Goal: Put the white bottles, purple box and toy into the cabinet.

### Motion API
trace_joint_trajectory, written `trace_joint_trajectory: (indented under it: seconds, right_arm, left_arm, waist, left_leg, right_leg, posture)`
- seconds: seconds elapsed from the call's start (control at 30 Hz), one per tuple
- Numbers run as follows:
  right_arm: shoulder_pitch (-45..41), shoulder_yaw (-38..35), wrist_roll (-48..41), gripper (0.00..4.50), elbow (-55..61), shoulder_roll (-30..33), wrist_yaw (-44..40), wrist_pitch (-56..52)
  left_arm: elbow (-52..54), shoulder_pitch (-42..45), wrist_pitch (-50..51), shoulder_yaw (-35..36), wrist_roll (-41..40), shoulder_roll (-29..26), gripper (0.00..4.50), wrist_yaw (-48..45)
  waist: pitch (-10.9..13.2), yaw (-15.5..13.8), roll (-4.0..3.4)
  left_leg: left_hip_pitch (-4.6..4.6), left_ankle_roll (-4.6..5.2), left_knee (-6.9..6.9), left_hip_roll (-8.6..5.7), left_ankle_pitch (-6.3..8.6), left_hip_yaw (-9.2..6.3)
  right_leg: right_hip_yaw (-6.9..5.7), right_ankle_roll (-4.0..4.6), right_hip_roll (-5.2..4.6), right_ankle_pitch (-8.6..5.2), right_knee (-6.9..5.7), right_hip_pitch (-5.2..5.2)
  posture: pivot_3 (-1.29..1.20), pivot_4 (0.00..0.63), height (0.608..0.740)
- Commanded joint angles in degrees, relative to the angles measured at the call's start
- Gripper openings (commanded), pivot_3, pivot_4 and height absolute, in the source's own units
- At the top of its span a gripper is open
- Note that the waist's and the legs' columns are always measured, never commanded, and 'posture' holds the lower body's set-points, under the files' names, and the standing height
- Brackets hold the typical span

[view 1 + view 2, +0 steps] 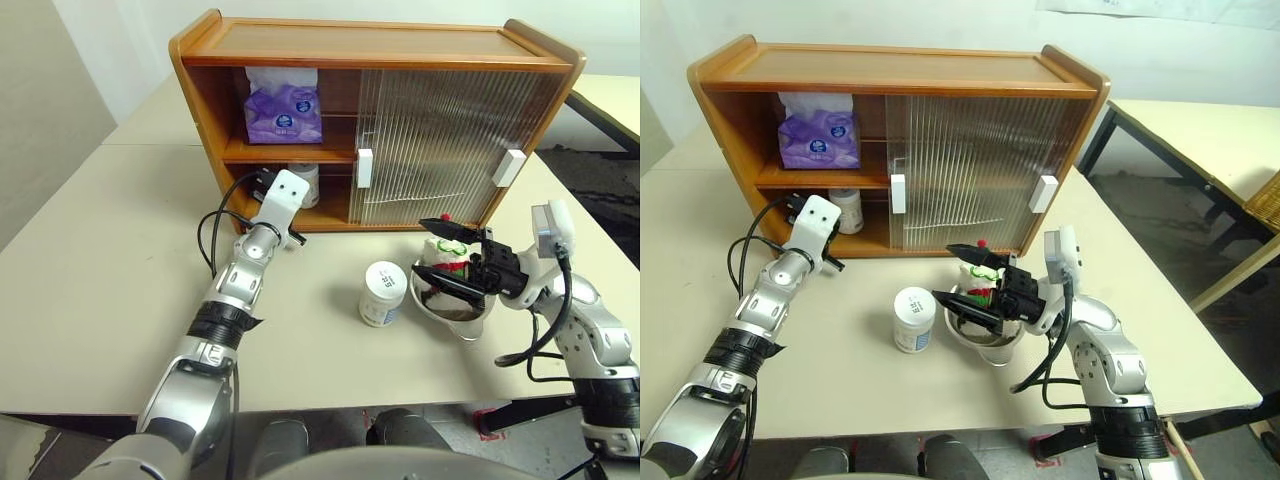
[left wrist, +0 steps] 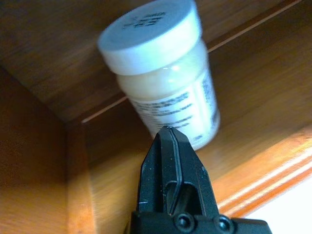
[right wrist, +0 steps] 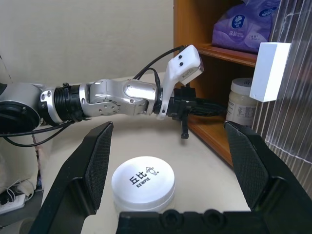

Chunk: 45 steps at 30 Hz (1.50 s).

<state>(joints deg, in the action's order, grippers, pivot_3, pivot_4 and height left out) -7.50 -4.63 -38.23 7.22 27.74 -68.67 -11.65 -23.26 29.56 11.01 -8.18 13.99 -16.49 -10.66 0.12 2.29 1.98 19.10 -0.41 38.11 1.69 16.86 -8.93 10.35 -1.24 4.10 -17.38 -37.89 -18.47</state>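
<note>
While the left tool (image 2: 170, 141) is pressed together, both white bottles (image 1: 383, 293) (image 1: 306, 183) stand upright, lids up.

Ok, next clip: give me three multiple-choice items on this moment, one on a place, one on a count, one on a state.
1. Where is the purple box?
A. on the cabinet's upper shelf
B. on the table beside the metal bowl
C. on top of the cabinet

2. How many white bottles are visible?
A. one
B. two
C. three

3. How do the right gripper's fingers stand?
A. shut on a bottle
B. shut on nothing
C. open, holding nothing

Answers:
1 A: the purple box sits on the upper shelf of the cabinet, at its open left side.
2 B: one bottle stands on the lower shelf in front of the shut left gripper; the other stands on the table.
3 C: the right gripper is spread wide, with nothing between its fingers.
</note>
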Motion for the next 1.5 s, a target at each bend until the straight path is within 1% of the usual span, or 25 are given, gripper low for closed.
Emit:
trace_joint_trajectory:
  seconds: [0.03, 0.33, 0.5, 0.7, 0.83, 0.97, 1.23, 1.3, 1.33, 1.5]
  right_arm:
    - [-0.23, 0.39, 0.68, 4.50, -0.34, 0.23, -0.33, 0.51]
    - [0.12, 0.60, 1.03, 4.50, -0.20, -0.06, -0.07, 0.90]
    - [0.09, 0.58, 1.06, 4.50, -0.25, -0.04, 0.04, 1.10]
    - [0.41, 0.42, 0.94, 4.50, -0.05, 0.13, 0.18, 1.20]
    - [0.45, 0.48, 0.93, 4.50, 0.06, 0.12, 0.25, 1.24]
    - [0.15, 0.44, 0.86, 4.50, -0.03, 0.18, 0.23, 1.17]
    - [0.28, 0.34, 0.83, 4.50, 0.16, 0.33, 0.28, 1.14]
    - [0.33, 0.29, 0.81, 4.50, 0.21, 0.34, 0.33, 1.16]
    - [0.40, 0.24, 0.81, 4.50, 0.29, 0.34, 0.38, 1.20]
    - [0.69, 0.26, 0.83, 4.50, 0.64, 0.22, 0.70, 1.31]
  left_arm:
    - [-0.78, 0.80, -0.73, -0.36, 0.36, -0.13, 0.03, -0.26]
    - [-1.65, 0.87, -0.89, -0.93, 1.25, -0.81, 0.03, -0.07]
    - [-5.75, 4.01, -1.83, -1.07, 2.56, -1.83, 0.03, 0.40]
    - [-7.97, 5.25, -2.72, -0.98, 3.09, -3.04, 0.03, 0.68]
    - [-10.36, 6.50, -3.49, -1.23, 3.58, -3.51, 0.03, 0.94]
    - [-14.11, 8.75, -4.63, -1.71, 4.29, -3.67, 0.03, 1.22]
    - [-23.80, 14.11, -9.89, -3.00, 4.83, -2.56, 0.03, 0.87]
    - [-24.97, 14.62, -10.70, -2.87, 4.37, -1.89, 0.03, 0.71]
    - [-25.40, 14.83, -11.14, -3.06, 4.45, -1.52, 0.03, 0.64]
    - [-27.03, 15.91, -13.48, -3.86, 4.78, 0.06, 0.03, 0.19]
  waist:
    - [0.00, -0.02, 0.00]
    - [0.00, 0.04, 0.00]
    - [0.00, 0.06, 0.00]
    - [0.00, 0.37, 0.00]
    - [0.00, 0.40, 0.00]
    - [0.00, 0.43, 0.00]
    - [0.00, 0.31, 0.00]
    - [0.00, 0.31, 0.00]
    - [0.00, 0.38, 0.00]
    - [0.01, 0.76, 0.01]
  left_leg:
    - [0.00, 0.00, 0.00, 0.00, 0.00, 0.00]
    - [-0.02, 0.01, -0.02, 0.00, 0.02, 0.00]
    - [-0.04, 0.01, -0.02, 0.00, 0.02, 0.00]
    - [-0.07, 0.01, -0.02, 0.00, 0.02, 0.00]
    - [-0.07, 0.01, -0.03, 0.01, 0.02, 0.00]
    - [-0.08, 0.02, -0.03, 0.00, 0.02, 0.00]
    - [-0.10, 0.01, 0.02, 0.00, -0.02, -0.03]
    - [-0.10, 0.04, 0.08, 0.00, -0.05, -0.03]
    - [-0.10, 0.05, 0.12, 0.00, -0.06, -0.03]
    - [-0.10, 0.06, 0.19, 0.00, -0.06, -0.03]
  right_leg:
    - [0.01, 0.00, 0.00, 0.00, 0.00, 0.00]
    - [0.01, -0.01, 0.00, 0.00, 0.00, 0.01]
    - [0.01, -0.02, 0.00, 0.00, 0.00, 0.01]
    - [0.03, -0.03, -0.01, 0.01, 0.00, 0.03]
    - [0.03, -0.25, -0.01, 0.14, 0.00, 0.03]
    - [0.04, -0.25, -0.01, 0.14, 0.00, 0.02]
    - [0.04, -0.25, -0.01, 0.10, 0.00, 0.06]
    - [0.04, -0.30, -0.01, 0.06, 0.00, 0.10]
    - [0.04, -0.47, -0.01, 0.01, 0.00, 0.12]
    - [0.03, -0.49, -0.01, 0.09, -0.01, 0.12]
  posture:
    - [-0.11, 0.000, 0.740]
    - [-0.11, 0.000, 0.740]
    - [-0.12, 0.000, 0.740]
    - [-0.12, 0.000, 0.740]
    - [-0.13, 0.000, 0.740]
    - [-0.13, 0.000, 0.740]
    - [-0.14, 0.000, 0.740]
    - [-0.14, 0.000, 0.740]
    - [-0.14, 0.000, 0.740]
    - [-0.15, 0.000, 0.740]
